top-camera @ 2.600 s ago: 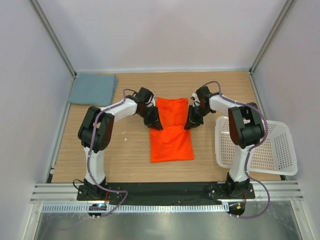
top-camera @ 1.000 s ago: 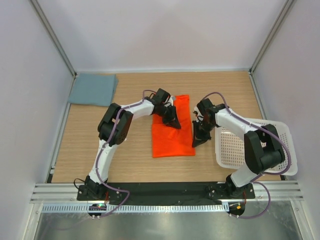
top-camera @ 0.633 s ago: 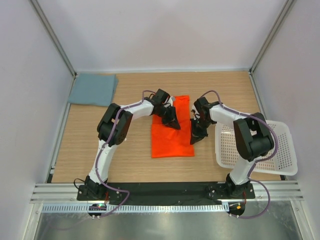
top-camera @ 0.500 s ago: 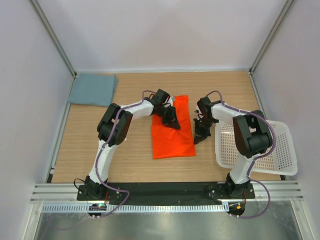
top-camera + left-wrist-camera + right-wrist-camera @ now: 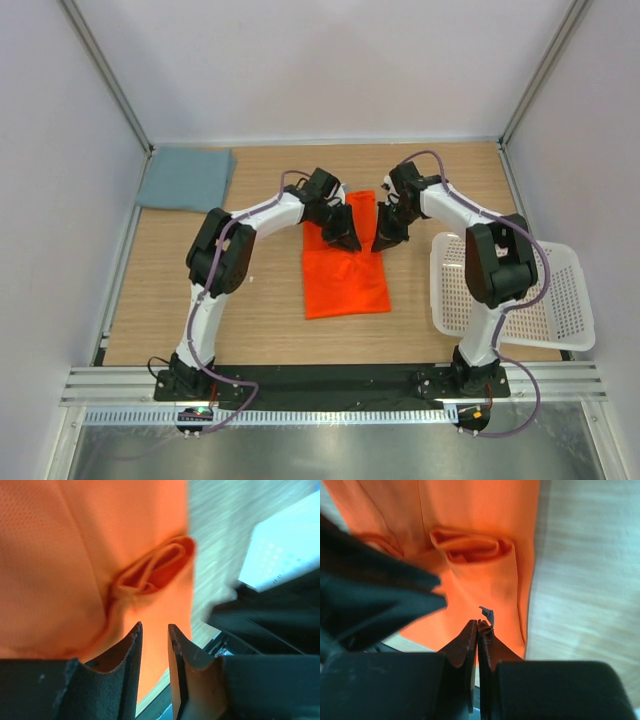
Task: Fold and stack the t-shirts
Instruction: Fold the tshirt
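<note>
R gripper [image 5: 381, 244] has swung up from beside the right edge of the orange t-shirt [image 5: 345, 285], where it was half a sec ago, to the shirt's upper right; L gripper [image 5: 351, 243] has hardly shifted and sits over the upper middle. Shirt outline matches a sec ago: wide lower block w/ a top about as broad as earlier, partly hidden by the L gripper. It lies flat mid-table [image 5: 250, 310], between the two arms. L wrist view: jaws stand a narrow gap apart w/ no cloth between them, tips over the orange fabric just below a puckered fold [image 5: 155, 570]; can't tell if they touch it. R wrist view: fingers pressed together, nothing pinched, tips over the shirt near its right edge, below the same pucker. Grey-blue t-shirt [image 5: 186, 178] lies folded at the far left corner, well apart. White perforated basket [image 5: 560, 262] sits at the right edge by the R arm
</note>
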Action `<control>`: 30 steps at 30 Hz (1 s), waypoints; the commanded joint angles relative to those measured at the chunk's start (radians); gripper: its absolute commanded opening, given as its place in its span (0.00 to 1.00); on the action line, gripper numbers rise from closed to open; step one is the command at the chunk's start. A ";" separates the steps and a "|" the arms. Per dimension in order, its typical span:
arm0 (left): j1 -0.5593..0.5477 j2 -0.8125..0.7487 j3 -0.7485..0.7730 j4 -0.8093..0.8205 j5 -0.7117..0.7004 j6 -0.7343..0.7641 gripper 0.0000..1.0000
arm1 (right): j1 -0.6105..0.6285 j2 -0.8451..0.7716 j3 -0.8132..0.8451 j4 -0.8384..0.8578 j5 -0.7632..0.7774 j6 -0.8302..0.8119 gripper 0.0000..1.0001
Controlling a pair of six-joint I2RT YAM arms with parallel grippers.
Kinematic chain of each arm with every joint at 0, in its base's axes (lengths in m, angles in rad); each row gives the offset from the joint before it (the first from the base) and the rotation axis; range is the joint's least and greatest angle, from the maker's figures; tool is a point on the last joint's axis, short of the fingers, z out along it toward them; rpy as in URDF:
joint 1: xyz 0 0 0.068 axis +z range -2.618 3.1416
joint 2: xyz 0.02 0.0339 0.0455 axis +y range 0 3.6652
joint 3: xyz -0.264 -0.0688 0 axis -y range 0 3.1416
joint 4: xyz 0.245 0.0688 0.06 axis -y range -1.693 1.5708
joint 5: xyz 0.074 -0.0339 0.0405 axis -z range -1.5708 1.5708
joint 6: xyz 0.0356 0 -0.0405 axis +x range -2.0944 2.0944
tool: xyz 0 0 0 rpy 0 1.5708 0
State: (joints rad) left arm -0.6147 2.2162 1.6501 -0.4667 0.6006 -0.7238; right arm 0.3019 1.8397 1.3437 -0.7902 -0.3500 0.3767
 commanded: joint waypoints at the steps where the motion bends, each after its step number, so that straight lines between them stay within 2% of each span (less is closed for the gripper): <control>1: 0.012 -0.128 0.074 -0.075 -0.036 0.044 0.28 | 0.005 0.073 0.076 0.035 -0.043 0.014 0.10; 8: 0.016 -0.170 -0.039 -0.073 -0.027 0.060 0.27 | -0.018 0.188 0.179 0.000 0.029 -0.042 0.10; 10: 0.032 -0.187 -0.076 -0.063 -0.027 0.063 0.25 | -0.021 0.210 0.202 -0.033 0.098 -0.073 0.10; 13: 0.065 -0.207 -0.113 -0.078 -0.038 0.093 0.25 | -0.023 0.220 0.204 -0.038 0.120 -0.105 0.10; 18: 0.128 -0.213 -0.118 -0.139 -0.030 0.159 0.25 | -0.023 0.236 0.206 -0.027 0.066 -0.070 0.10; 23: 0.153 -0.224 -0.121 -0.177 -0.024 0.195 0.24 | -0.014 0.178 0.253 -0.069 0.068 -0.061 0.11; 26: 0.164 -0.234 -0.142 -0.178 -0.002 0.202 0.24 | 0.014 0.145 0.268 -0.087 0.016 -0.049 0.11; 30: 0.182 -0.225 -0.168 -0.171 0.018 0.212 0.24 | 0.055 0.115 0.218 0.006 -0.125 0.005 0.21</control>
State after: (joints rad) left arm -0.4454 2.0407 1.4967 -0.6239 0.5797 -0.5430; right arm 0.3157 2.0388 1.5665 -0.8436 -0.3393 0.3412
